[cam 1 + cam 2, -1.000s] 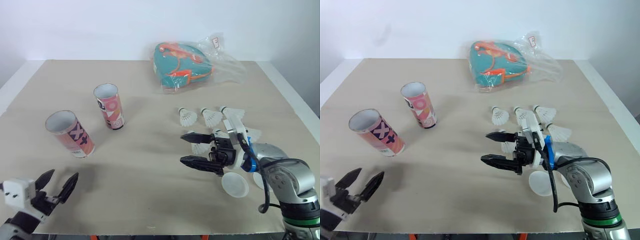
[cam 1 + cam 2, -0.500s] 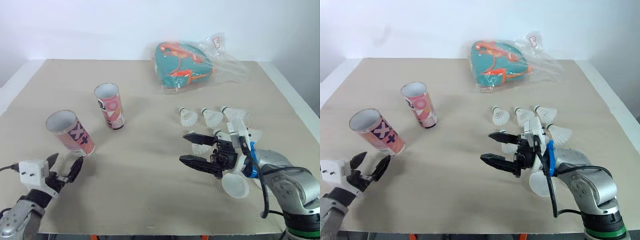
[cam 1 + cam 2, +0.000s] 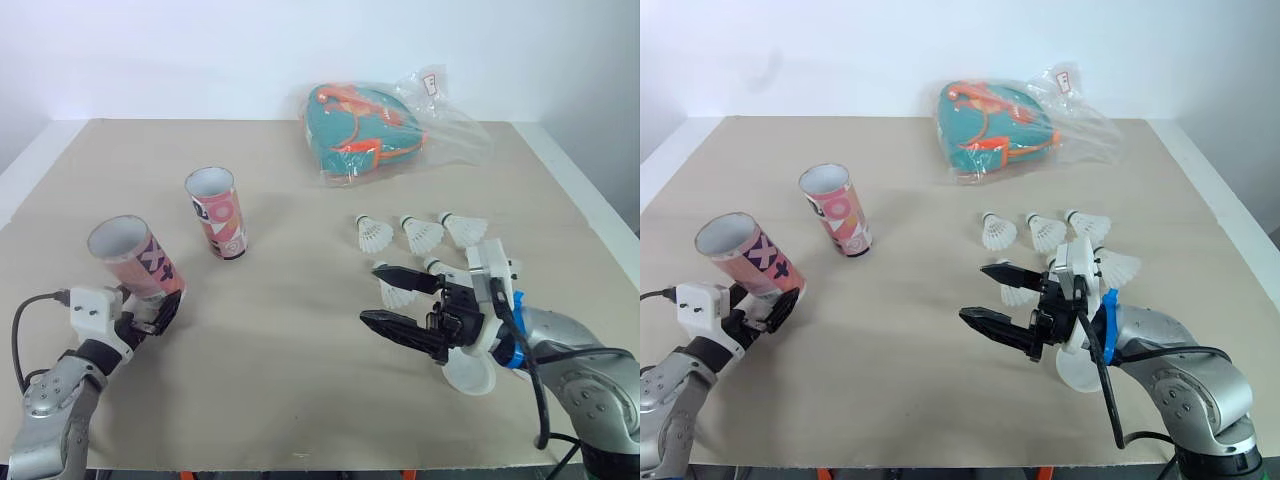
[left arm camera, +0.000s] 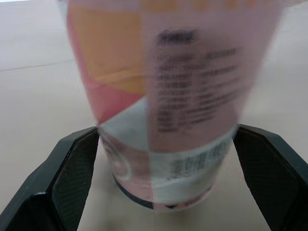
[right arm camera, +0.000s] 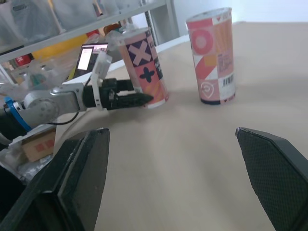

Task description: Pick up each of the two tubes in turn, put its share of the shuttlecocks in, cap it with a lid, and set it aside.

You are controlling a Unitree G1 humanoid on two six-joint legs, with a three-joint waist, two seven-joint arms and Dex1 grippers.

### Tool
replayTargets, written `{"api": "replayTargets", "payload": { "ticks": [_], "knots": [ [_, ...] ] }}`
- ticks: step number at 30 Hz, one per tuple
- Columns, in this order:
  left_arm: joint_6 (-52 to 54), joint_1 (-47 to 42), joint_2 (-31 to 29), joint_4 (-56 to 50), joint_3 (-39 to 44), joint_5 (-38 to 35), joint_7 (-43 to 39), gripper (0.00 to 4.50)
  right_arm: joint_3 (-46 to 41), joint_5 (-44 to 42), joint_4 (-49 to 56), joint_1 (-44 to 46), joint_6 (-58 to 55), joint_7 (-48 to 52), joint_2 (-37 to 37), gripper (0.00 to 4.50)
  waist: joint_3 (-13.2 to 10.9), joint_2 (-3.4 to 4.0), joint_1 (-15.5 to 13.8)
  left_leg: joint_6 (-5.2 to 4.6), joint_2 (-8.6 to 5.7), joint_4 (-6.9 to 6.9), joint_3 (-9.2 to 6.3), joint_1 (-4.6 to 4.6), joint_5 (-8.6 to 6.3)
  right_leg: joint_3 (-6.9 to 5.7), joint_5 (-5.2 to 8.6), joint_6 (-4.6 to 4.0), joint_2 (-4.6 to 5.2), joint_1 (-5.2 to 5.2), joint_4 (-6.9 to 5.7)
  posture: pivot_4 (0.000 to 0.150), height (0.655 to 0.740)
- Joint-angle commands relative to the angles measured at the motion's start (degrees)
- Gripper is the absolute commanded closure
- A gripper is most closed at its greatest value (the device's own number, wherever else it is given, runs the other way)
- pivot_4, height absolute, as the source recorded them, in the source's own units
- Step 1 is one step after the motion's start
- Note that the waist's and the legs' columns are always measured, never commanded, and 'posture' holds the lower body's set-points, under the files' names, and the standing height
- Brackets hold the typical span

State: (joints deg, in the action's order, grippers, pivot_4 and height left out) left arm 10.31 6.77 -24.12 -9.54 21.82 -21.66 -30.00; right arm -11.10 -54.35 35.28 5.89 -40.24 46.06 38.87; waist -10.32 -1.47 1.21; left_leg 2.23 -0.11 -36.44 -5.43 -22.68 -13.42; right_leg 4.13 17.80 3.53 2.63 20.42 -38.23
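Pink patterned cardboard tube [image 3: 138, 262], standing at the beige bench's [image 3: 300, 380] left front, is straddled near its base by the left jaws, spread wide for a grasp. Right jaws are held agape, empty, beside white shuttlecocks [image 3: 422, 235], seemingly for loading.

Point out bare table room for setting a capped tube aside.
Free: the middle strip between the upright tube and the shuttlecocks, and the far-left corner behind that tube. Crowded: the right side, with the shuttlecocks, a lid and the open right gripper.
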Motion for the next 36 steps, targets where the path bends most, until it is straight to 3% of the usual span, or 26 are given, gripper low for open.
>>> {"api": "replayTargets", "payload": {
  "ticks": [1, 16, 29, 32, 36],
  "knots": [
    [-3.31, -2.10, -1.21, 3.30, -0.01, 0.83, -1.19, 0.03, -1.89, -1.80, 2.80, -0.70, 0.51, -1.38, 0.50, 0.00, 0.00, 0.00, -0.02, 0.00, -0.01, 0.00, 0.00, 0.00, 0.00, 0.00, 0.00, 0.00, 0.01, 0.00, 0.00, 0.150, 0.7387],
    [-11.09, -8.43, -1.07, 14.01, -2.58, 2.95, -3.73, 0.03, -3.00, -4.29, 4.15, -0.56, 1.22, -3.71, 1.42, 0.00, 0.01, 0.01, -0.02, 0.01, -0.01, -0.01, -0.03, 0.00, 0.03, -0.02, -0.01, -0.01, 0.01, 0.00, -0.03, 0.150, 0.7387],
    [-13.89, -8.88, 0.06, 14.68, -4.15, 3.10, -3.38, 0.03, -2.02, -3.84, 3.70, -0.59, 1.63, -3.75, 1.37, 0.00, 0.01, 0.02, -0.02, -0.02, -0.02, -0.01, -0.05, 0.00, 0.06, -0.03, -0.01, -0.01, 0.01, 0.00, -0.07, 0.150, 0.7387],
    [-13.88, -9.04, 0.55, 14.99, -3.82, 2.76, -2.63, 0.82, -1.84, -3.84, 3.64, -0.42, 1.64, -3.73, 1.30, 0.00, 0.02, 0.03, -0.02, -0.02, -0.02, -0.01, -0.06, 0.00, 0.06, -0.03, -0.01, -0.01, 0.01, 0.00, -0.07, 0.150, 0.7387],
    [-14.10, -9.00, 0.59, 15.15, -3.79, 2.82, -2.23, 0.82, -1.65, -3.64, 3.22, -0.17, 1.71, -3.43, 1.35, 0.00, 0.02, 0.03, -0.02, -0.02, -0.02, -0.01, -0.06, 0.01, 0.06, -0.03, -0.01, -0.01, 0.02, 0.00, -0.08, 0.150, 0.7387]
  ]
}}
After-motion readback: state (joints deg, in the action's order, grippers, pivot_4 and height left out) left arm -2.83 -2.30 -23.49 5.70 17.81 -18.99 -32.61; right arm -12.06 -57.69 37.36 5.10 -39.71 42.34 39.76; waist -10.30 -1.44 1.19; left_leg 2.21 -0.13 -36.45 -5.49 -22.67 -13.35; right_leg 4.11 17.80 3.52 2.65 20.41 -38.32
